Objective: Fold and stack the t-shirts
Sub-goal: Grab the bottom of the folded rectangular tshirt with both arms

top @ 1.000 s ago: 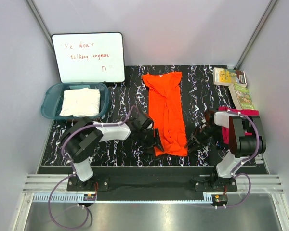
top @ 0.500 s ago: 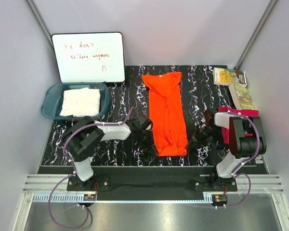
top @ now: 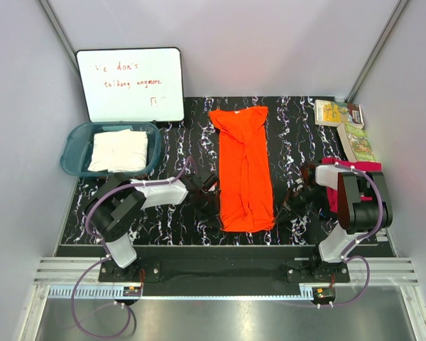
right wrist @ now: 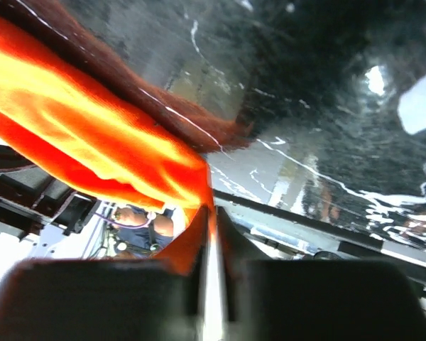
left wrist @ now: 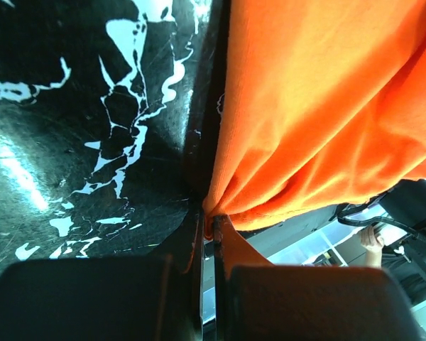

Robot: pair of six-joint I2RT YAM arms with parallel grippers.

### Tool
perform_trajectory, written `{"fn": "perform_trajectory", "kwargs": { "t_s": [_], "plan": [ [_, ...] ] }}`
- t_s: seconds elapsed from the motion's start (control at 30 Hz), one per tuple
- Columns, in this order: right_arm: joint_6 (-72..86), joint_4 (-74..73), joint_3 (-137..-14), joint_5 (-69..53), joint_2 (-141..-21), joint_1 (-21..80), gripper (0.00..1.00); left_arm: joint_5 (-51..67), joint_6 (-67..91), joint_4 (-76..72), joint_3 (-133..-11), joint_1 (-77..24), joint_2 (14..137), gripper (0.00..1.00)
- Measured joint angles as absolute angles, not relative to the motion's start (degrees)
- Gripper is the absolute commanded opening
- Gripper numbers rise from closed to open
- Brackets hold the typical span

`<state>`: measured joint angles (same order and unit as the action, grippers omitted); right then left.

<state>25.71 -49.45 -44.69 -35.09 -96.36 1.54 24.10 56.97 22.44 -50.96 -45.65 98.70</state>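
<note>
On the black, white-veined table (top: 163, 213), the orange t-shirt (top: 245, 170) lies as a long narrow band, doubled lengthwise, running from the far middle of the surface toward the near edge; its far end is broader and rumpled, and soft creases run along its length. At the near left corner of its hem my left gripper (left wrist: 211, 226) has its fingers pressed together on a small bunch of cloth, from which the fabric fans upward in pleats, a bright, matte, finely knit orange. At the near right corner my right gripper (right wrist: 211, 213) likewise pinches the hem between closed fingers, the cloth stretching away from it in a taut fold above the table. Well apart at far left, the cream-white t-shirt (top: 118, 150) lies folded inside the teal tub (top: 72, 153). The magenta-pink t-shirt (top: 373, 167) shows at right, mostly hidden behind my right arm. Booklets (top: 344, 124) lie at far right; a whiteboard (top: 131, 84) leans behind the tub.
</note>
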Motion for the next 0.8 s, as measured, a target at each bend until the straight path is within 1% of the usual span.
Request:
{"fn": "perform_trajectory", "kwargs": {
  "t_s": [0.03, 0.07, 0.13, 0.17, 0.2, 0.33, 0.37, 0.5, 0.7, 0.77, 0.8],
  "plan": [
    [25.85, -49.47, -44.69, -35.11, -96.31, 1.54, 0.51, 24.18, 56.82, 22.48, -50.96, -45.65, 98.7, 0.0],
    [25.58, -49.74, -44.69, -34.96, -96.2, 1.54, 0.56, 24.23, 56.66, 22.7, -50.96, -45.65, 98.7, 0.0],
    [25.93, -50.43, -44.58, -34.79, -95.66, 1.54, 0.61, 24.43, 56.38, 23.05, -50.96, -45.76, 98.7, 0.0],
    [26.04, -50.7, -44.42, -34.63, -95.09, 1.54, 0.66, 24.45, 56.23, 23.09, -50.96, -45.8, 98.7, 0.0],
    [26.13, -50.87, -44.18, -34.57, -94.24, 1.54, 0.67, 24.47, 56.07, 23.09, -50.96, -45.87, 98.7, 0.0],
    [26.92, -50.81, -42.11, -34.76, -90.35, 1.54, 0.68, 24.56, 55.68, 23.09, -51.0, -46.33, 98.72, 0.0],
    [27.16, -50.7, -41.21, -34.98, -89.65, 1.54, 0.65, 24.58, 55.66, 23.09, -51.0, -46.46, 98.74, 0.0],
    [28.64, -49.43, -37.01, -35.9, -88.75, 1.61, 0.61, 24.88, 55.42, 23.44, -51.66, -47.05, 99.35, 0.0],
    [31.03, -44.1, -33.78, -36.97, -86.17, 2.42, 0.6, 25.3, 55.31, 23.46, -52.16, -47.68, 99.92, 0.0],
    [32.05, -42.78, -33.56, -37.08, -85.95, 2.81, 0.58, 25.32, 55.33, 23.46, -52.16, -47.79, 99.92, 0.0],
    [32.67, -42.06, -33.56, -37.1, -85.95, 3.14, 0.56, 25.32, 55.31, 23.46, -52.16, -47.81, 99.92, 0.0]
  ]
}}
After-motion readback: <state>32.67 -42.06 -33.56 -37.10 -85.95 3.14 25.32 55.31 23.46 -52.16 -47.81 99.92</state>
